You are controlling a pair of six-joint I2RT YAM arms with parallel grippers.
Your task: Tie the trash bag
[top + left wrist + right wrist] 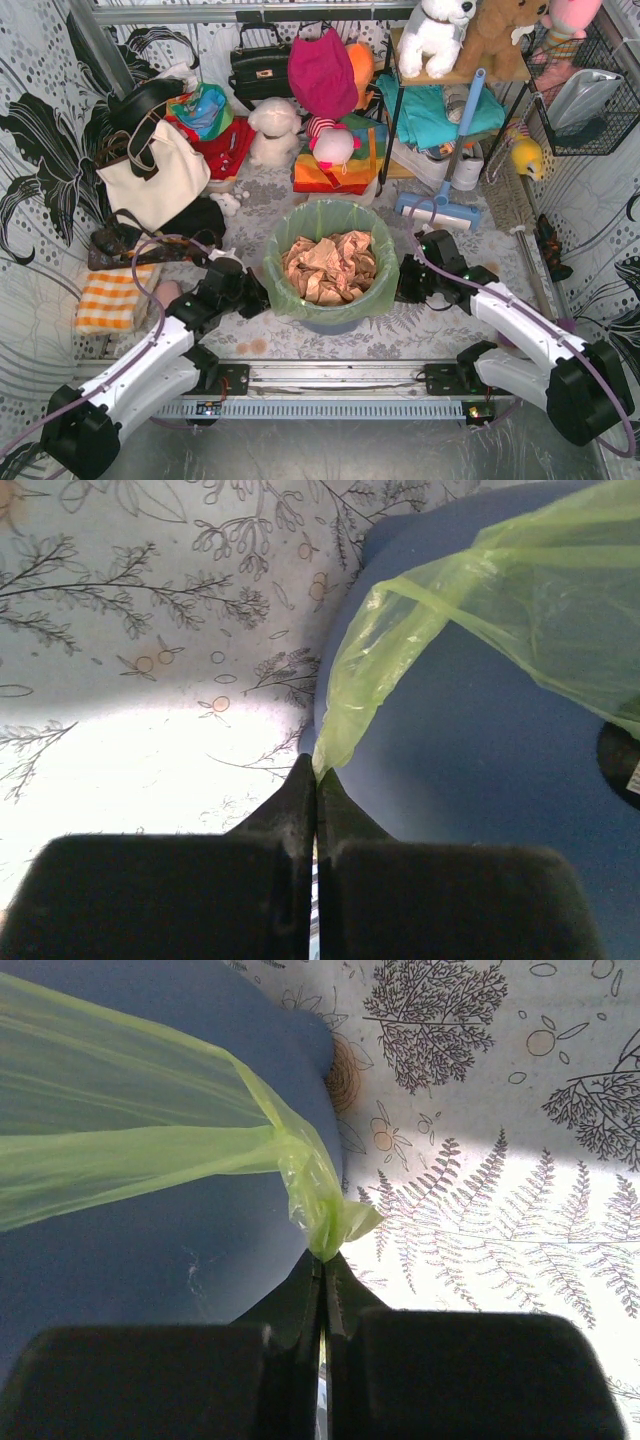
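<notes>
- Trash bag (283, 290): thin lime-green plastic, lining a round blue bin (330, 322). Its top is folded out over the bin's rim and the mouth is wide open, not tied.
- The bin stands on the table (420, 320), on the floral cloth, about midway between the two arms.
- Crumpled brown paper (328, 265) fills the inside of the bag, up near the rim.
- Left claw (316, 770): jaws pressed together, pinching a thin pulled-out corner of the bag's edge at the very tips. It sits at the bin's left side, low against the blue wall.
- Right claw (323, 1260): jaws also closed, gripping a bunched bit of the bag's edge at the bin's right side. A small tuft of green sticks out beside the tips.
- From each pinch, the plastic runs taut back to the rim in a stretched fold.
- Both arms reach in from the near edge, one on each side of the bin.
- Behind on the left: cream tote bag (155, 175) leaning upright, and an orange checked cloth (110, 298) flat near the left arm.
- Behind on the right: blue-handled roller (440, 205) leaning against the shelf.
</notes>
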